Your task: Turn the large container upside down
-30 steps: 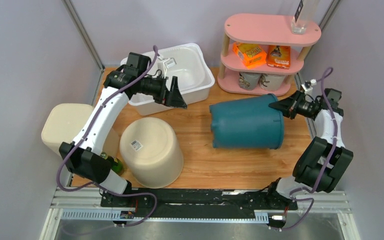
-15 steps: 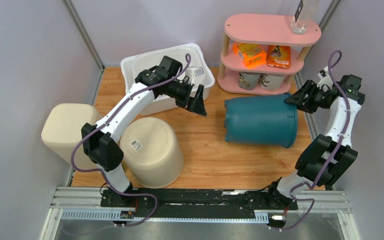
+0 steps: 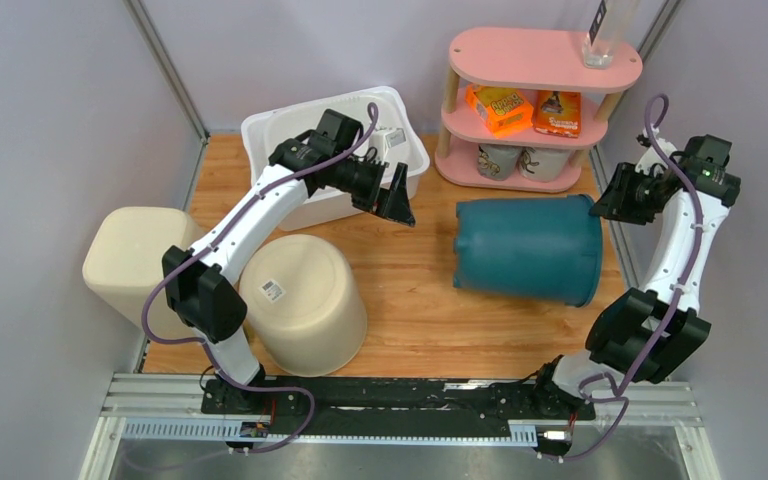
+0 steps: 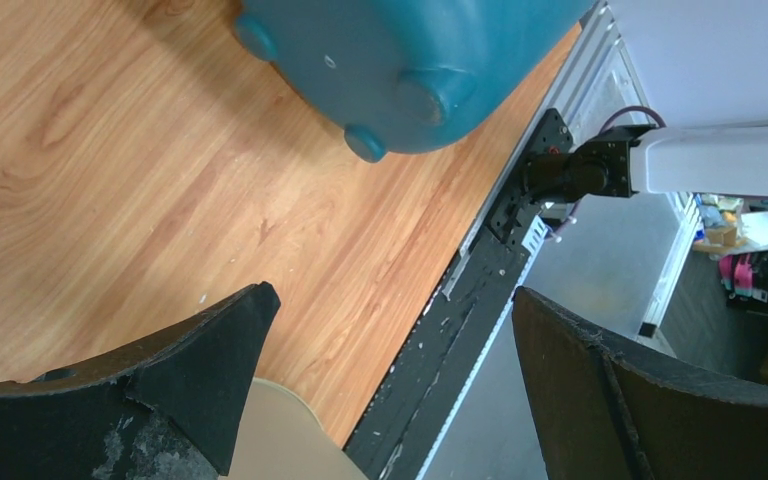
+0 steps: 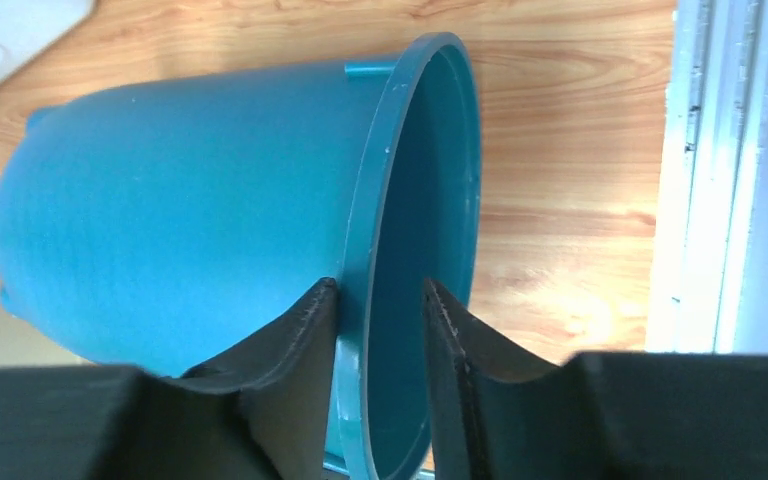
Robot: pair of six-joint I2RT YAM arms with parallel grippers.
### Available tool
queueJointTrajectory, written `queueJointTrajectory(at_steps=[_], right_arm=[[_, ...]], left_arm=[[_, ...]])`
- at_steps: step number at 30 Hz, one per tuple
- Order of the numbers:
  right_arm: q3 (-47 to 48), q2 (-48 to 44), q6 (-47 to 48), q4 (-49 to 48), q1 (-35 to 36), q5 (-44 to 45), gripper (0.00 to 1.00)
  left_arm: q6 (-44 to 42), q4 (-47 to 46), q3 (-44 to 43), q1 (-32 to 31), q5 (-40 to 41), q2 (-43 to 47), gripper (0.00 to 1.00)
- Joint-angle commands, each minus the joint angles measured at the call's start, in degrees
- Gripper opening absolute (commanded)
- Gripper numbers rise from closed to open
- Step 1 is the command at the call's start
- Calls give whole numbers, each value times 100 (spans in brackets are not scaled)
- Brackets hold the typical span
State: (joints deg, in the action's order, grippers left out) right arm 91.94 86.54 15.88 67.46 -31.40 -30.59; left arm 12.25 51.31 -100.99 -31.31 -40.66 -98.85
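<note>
The large container is a teal bucket lying on its side on the wooden table, mouth facing right and footed base facing left. My right gripper stands open astride its upper rim. In the right wrist view the right gripper has one finger against the outer wall of the bucket and the other inside the mouth, with a gap to the rim. My left gripper hangs wide open above the table, left of the bucket. In the left wrist view nothing lies between the left gripper jaws; the bucket's base shows ahead.
A white tub stands at the back left under the left arm. A beige bucket sits upside down at the front left, beside a beige bin. A pink shelf with boxes and cups stands behind the teal bucket. A metal rail edges the table's right side.
The right gripper went from shut to open and now sits astride the rim. The teal bucket has shifted right. The left arm swung from over the white tub toward the middle.
</note>
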Motion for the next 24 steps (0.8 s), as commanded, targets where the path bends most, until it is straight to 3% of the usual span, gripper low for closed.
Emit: queueJointTrajectory(at_steps=[1, 4, 6, 14, 18, 24], right_arm=[[65, -178, 539, 385, -7, 1138, 31], [-1, -248, 796, 366, -14, 1393, 8], [-204, -315, 1055, 219, -66, 1556, 0], [-1252, -297, 1871, -673, -631, 2205, 0], [-1277, 26, 2316, -943, -1149, 2059, 0], [-1351, 139, 2789, -1125, -1233, 1232, 20]], left_arm=[[194, -249, -140, 3, -212, 149, 99], [274, -268, -162, -1, -255, 112, 99], [316, -285, -125, -5, -272, 100, 98], [346, -322, -90, -80, -296, 117, 98], [299, -302, -89, -86, -260, 145, 98], [258, -302, -44, -114, -218, 162, 98]])
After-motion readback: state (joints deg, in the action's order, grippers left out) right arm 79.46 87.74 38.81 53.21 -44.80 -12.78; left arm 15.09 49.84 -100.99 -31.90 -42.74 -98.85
